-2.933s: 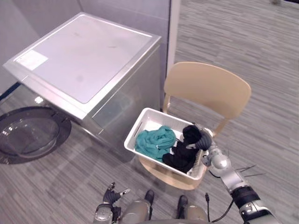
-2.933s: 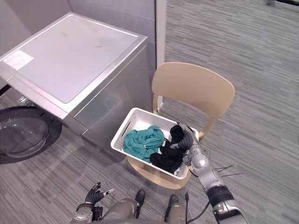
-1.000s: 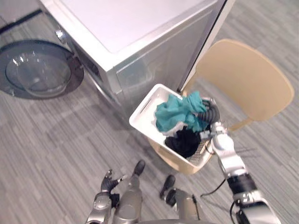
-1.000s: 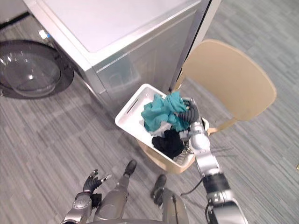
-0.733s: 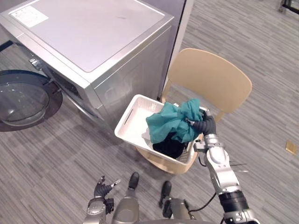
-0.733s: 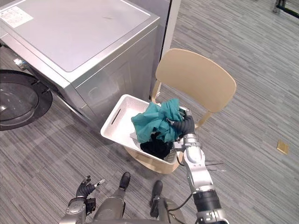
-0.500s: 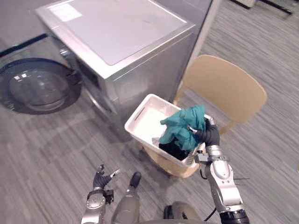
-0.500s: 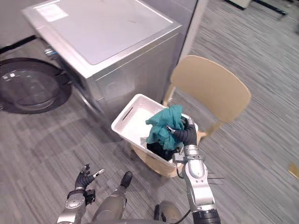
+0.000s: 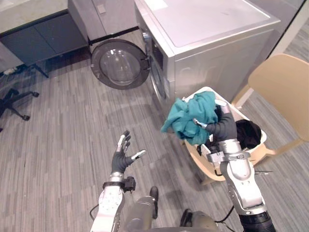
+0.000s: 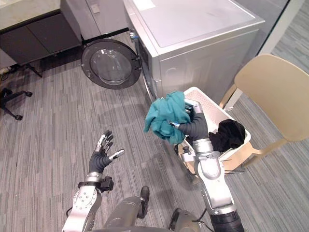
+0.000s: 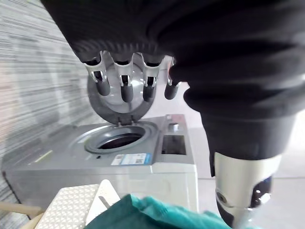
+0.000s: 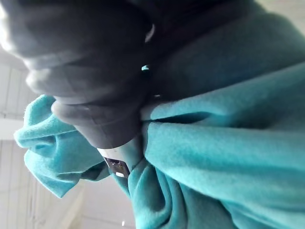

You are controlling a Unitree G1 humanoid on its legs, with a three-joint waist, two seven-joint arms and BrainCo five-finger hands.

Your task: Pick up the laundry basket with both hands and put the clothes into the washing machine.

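**Operator:** Report the status of the clothes.

**Technician:** The teal garment point(image 9: 190, 118) is out of the white laundry basket point(image 10: 208, 105). Three seconds ago it lay in the basket beside the black garment point(image 10: 228, 134). It now hangs bunched in the air over the basket's edge on the washing machine's side. The right hand point(image 9: 223, 128) holds it, with the fingers curled tight into the cloth. The black garment is in the basket, at the end farther from the washing machine point(image 10: 193, 29).

**Operator:** And the basket itself?

**Technician:** It has not moved. It sits on the seat of the tan chair point(image 10: 275, 89), and neither hand grips it. Judged from this, the clothes are being transferred one piece at a time, not by carrying the basket.

**Operator:** State of the left hand.

**Technician:** The left hand point(image 10: 100, 157) has come up from low at the robot's side. It now hangs over the floor point(image 10: 48, 130) with the fingers point(image 11: 125, 86) straight and spread. It holds nothing.

**Operator:** Is the washing machine ready to load?

**Technician:** Yes. The round door point(image 10: 110, 64) stands swung open, and the left wrist view shows the drum opening point(image 11: 119, 140) unobstructed. The head camera has turned toward that side, so the shift of the whole scene is not movement of the things.

**Operator:** Progress?

**Technician:** Early. One garment is lifted but well apart from the opening, and one is untouched. Loose folds hang below the grip and may catch on the door rim.
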